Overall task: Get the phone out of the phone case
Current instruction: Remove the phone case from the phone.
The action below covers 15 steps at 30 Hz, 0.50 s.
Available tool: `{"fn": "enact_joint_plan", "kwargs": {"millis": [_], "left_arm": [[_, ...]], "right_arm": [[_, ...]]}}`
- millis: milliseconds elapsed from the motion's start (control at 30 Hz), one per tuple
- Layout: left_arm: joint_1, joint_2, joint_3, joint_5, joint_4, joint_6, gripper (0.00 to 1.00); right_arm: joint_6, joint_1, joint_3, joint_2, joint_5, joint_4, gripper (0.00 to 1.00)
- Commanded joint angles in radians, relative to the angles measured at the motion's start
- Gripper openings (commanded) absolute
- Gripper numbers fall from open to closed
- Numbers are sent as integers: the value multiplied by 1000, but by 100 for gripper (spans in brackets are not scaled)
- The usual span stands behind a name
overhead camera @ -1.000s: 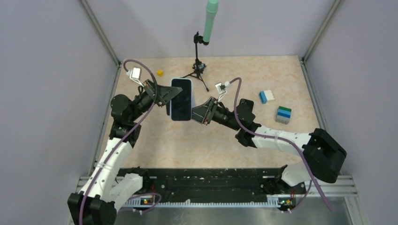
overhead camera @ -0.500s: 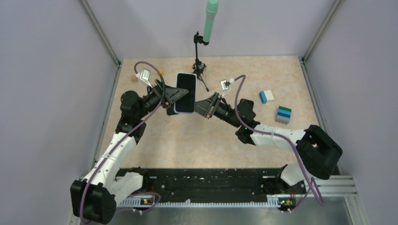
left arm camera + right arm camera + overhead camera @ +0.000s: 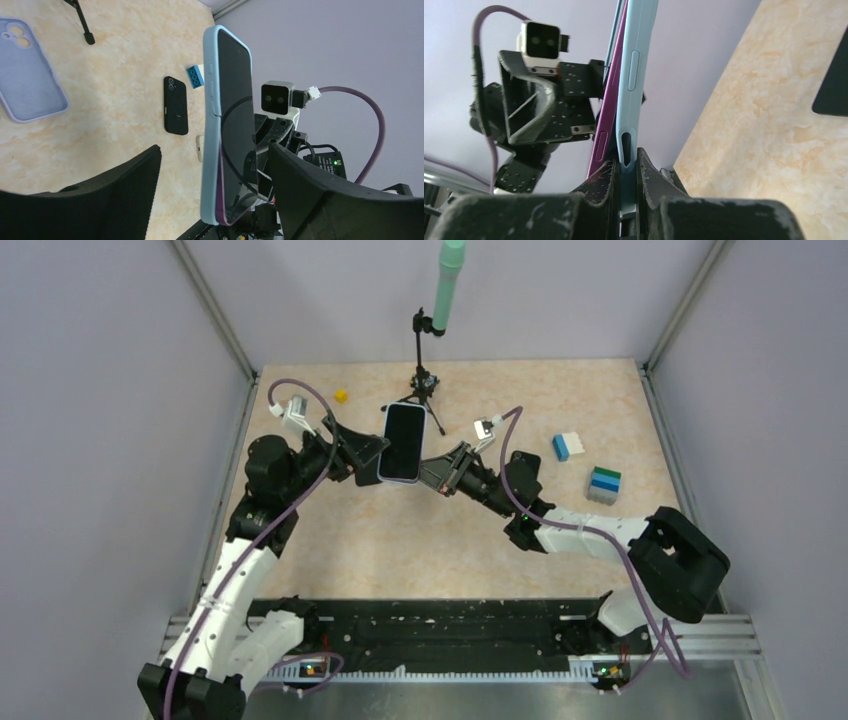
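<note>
Phone [image 3: 403,443] is mostly inside its light-blue case [image 3: 636,60], sticking up from the tightly pinching right gripper [image 3: 626,172], flanked by the spread-apart left gripper [image 3: 214,150], only one purple corner looks popped.

On the table [image 3: 400,550] before me stand a black tripod [image 3: 424,386] bearing a green cylinder [image 3: 449,282], a yellow cube [image 3: 341,396], a blue-and-white block [image 3: 567,446] near a blue-green stack [image 3: 604,484], plus spare lilac [image 3: 27,75] and black cases [image 3: 176,105] lying flat.

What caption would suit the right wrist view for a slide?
Right fingers shut on the light-blue phone case, with the purple phone showing beside it.
</note>
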Motion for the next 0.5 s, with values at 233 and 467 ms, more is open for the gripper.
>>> {"fn": "enact_joint_plan", "kwargs": {"millis": [233,467], "left_arm": [[1,-54,102,-12,-203,102,31],[1,-37,85,51,-204,58,20]], "right_arm": [[-22,-13,15,-10,47,31,0],[-22,-12,18,2,36,44,0]]}}
